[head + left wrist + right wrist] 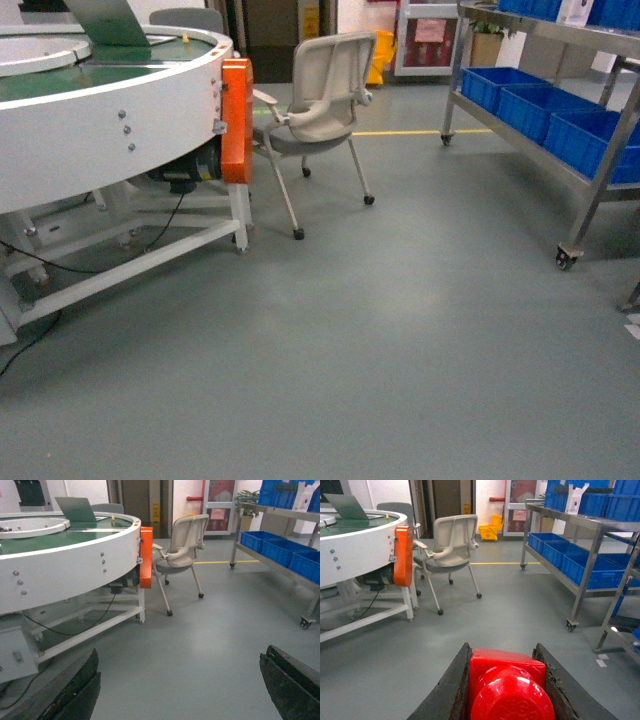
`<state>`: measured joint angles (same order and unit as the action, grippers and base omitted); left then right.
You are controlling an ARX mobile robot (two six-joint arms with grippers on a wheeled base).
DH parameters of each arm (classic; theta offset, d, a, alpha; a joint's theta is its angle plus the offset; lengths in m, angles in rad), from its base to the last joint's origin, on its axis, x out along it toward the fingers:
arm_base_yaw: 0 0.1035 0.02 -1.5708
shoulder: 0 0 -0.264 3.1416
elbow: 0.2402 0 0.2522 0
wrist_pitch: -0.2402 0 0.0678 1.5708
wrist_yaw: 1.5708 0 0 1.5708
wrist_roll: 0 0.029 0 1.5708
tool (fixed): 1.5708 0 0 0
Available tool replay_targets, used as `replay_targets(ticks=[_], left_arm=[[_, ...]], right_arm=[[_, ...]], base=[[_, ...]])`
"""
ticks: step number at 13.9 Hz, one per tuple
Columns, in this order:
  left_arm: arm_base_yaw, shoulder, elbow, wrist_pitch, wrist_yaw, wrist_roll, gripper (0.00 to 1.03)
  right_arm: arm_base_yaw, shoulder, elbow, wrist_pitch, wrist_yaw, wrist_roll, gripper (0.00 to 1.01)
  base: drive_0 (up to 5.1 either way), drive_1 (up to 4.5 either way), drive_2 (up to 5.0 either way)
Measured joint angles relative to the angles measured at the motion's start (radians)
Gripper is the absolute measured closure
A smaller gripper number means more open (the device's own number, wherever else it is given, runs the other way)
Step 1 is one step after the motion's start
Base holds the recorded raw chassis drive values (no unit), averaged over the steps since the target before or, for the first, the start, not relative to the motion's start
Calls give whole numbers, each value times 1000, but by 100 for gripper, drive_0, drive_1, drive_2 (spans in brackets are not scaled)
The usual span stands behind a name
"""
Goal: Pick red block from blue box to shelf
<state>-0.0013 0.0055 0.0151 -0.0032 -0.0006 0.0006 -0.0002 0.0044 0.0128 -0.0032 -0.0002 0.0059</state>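
The red block fills the bottom of the right wrist view, its round stud facing the camera. My right gripper is shut on it, one dark finger pressed to each side. The steel shelf stands ahead on the right, also at the right of the head view as the shelf, a stretch of floor away. My left gripper hangs open over bare floor, with nothing between its fingers. Neither gripper shows in the head view. Blue boxes are in view on the shelf.
A round white conveyor table with an orange panel stands on the left. A wheeled grey chair sits ahead in the middle. Dark blue crates fill the shelf's lower tier. A second rack's leg is at the far right.
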Motion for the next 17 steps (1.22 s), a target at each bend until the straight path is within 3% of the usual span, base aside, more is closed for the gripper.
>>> replay_targets(ticks=[17], left_arm=[[0, 0, 0, 1, 0, 0, 5]], right_arm=[[0, 0, 0, 0, 0, 0, 73]], base=[[0, 430, -430]])
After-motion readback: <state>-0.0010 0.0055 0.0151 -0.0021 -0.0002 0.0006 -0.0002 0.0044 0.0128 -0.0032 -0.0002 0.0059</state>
